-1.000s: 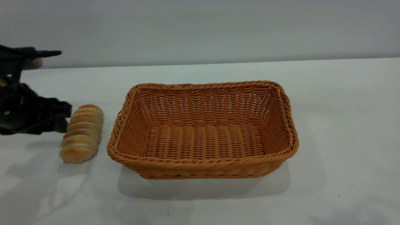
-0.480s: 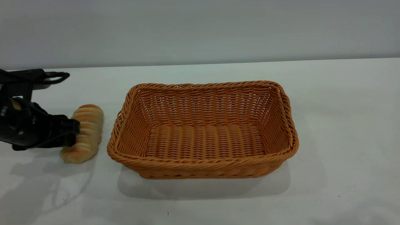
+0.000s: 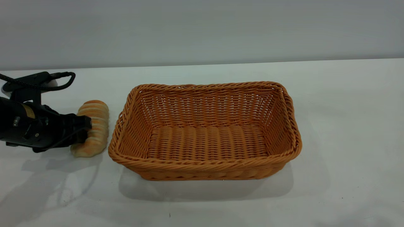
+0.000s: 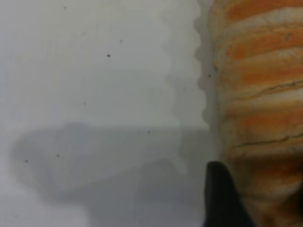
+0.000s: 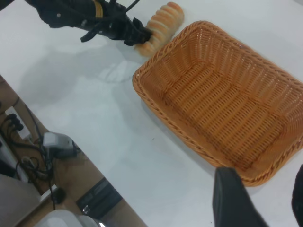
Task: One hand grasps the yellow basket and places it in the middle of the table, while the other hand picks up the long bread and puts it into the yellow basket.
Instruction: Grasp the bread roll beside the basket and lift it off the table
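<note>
My left gripper (image 3: 86,130), black and blocky with a yellowish spot on its body, lies low over the wide plain white table (image 3: 347,126) and comes at the small elongated loaf with orange-brown and cream ridged stripes (image 3: 93,127) from its outer side, the side facing away from the basket. My fingers straddle the loaf about its middle. One dark fingertip (image 4: 222,198) shows hard against the striped crust (image 4: 258,94) in my wrist view, but whether I have actually closed on the bread I cannot tell. The bread lies on the table at the left, its long axis running roughly front to back, slightly slanted, so I cross it at right angles, which I judge the proper way to take it. Just beside it, towards the middle of the table, stands the large rectangular orange-tan woven wicker basket (image 3: 205,164), its near short wall close to the loaf yet apart from it. The coming move turns on this: the basket lies directly beyond the bread from me, so once I have it I must lift it clear of the braided rim (image 3: 121,126) and carry it straight ahead. My right gripper (image 5: 258,198) hangs high above the basket's far end, fingers spread, holding nothing.
</note>
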Action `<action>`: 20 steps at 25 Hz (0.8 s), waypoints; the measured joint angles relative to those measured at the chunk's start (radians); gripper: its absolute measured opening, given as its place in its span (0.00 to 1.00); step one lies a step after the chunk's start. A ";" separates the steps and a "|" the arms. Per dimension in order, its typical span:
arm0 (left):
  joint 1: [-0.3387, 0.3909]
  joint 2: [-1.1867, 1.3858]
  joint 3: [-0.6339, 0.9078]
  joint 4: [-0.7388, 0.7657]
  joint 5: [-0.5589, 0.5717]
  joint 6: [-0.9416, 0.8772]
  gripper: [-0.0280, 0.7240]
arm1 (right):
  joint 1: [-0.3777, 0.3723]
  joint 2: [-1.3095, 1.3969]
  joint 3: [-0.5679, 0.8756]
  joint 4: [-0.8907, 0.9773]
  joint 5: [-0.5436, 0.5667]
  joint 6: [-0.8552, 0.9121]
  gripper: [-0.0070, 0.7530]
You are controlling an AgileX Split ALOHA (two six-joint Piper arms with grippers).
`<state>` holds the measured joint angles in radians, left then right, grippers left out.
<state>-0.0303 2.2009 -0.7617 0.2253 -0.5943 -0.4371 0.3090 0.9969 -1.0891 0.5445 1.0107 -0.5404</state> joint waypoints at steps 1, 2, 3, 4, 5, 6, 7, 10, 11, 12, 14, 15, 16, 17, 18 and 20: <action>0.000 0.001 0.000 0.003 -0.002 -0.002 0.48 | 0.000 0.000 0.000 0.000 0.000 0.000 0.47; 0.000 0.003 0.000 0.004 -0.003 -0.003 0.41 | 0.000 0.000 0.000 0.000 0.000 0.000 0.47; 0.000 0.004 0.000 0.004 -0.006 -0.003 0.32 | 0.000 0.000 0.000 0.000 0.000 0.000 0.47; 0.000 0.005 0.000 0.005 -0.007 -0.003 0.23 | 0.000 0.000 0.000 0.000 0.000 0.000 0.47; 0.000 0.006 -0.001 0.007 -0.008 -0.003 0.14 | 0.000 0.000 0.000 0.000 0.000 0.000 0.47; 0.000 0.006 -0.001 0.008 -0.009 -0.002 0.10 | 0.000 0.000 0.000 0.000 0.000 0.000 0.47; 0.000 0.006 -0.001 0.008 -0.009 -0.002 0.07 | 0.000 0.000 0.000 0.000 0.000 0.000 0.47; 0.000 0.003 -0.001 0.008 -0.008 0.001 0.07 | 0.000 0.000 0.000 0.000 0.000 0.000 0.47; 0.000 -0.005 -0.001 0.010 -0.001 0.001 0.07 | 0.000 0.000 0.000 0.000 0.000 0.000 0.47; 0.000 -0.016 -0.001 0.012 0.005 0.001 0.07 | 0.000 0.000 0.000 0.000 0.000 0.000 0.47; 0.000 -0.051 0.005 0.028 0.021 0.001 0.07 | 0.000 0.000 0.000 0.000 0.000 0.000 0.47; 0.000 -0.078 0.006 0.042 0.031 -0.001 0.07 | 0.000 0.000 0.000 0.000 0.000 0.000 0.47; 0.000 -0.109 0.006 0.061 0.044 -0.009 0.07 | 0.000 0.000 0.000 0.000 0.000 0.000 0.47; 0.000 -0.144 0.006 0.086 0.054 -0.023 0.07 | 0.000 0.000 0.000 0.000 0.000 0.000 0.47; -0.001 -0.174 0.006 0.112 0.059 -0.040 0.07 | 0.000 0.000 0.000 0.000 0.000 0.000 0.47; -0.003 -0.246 0.006 0.178 0.064 -0.105 0.07 | 0.000 0.000 0.000 0.000 0.001 0.000 0.47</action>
<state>-0.0337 1.9550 -0.7553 0.4036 -0.5304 -0.5418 0.3090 0.9969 -1.0891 0.5445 1.0113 -0.5404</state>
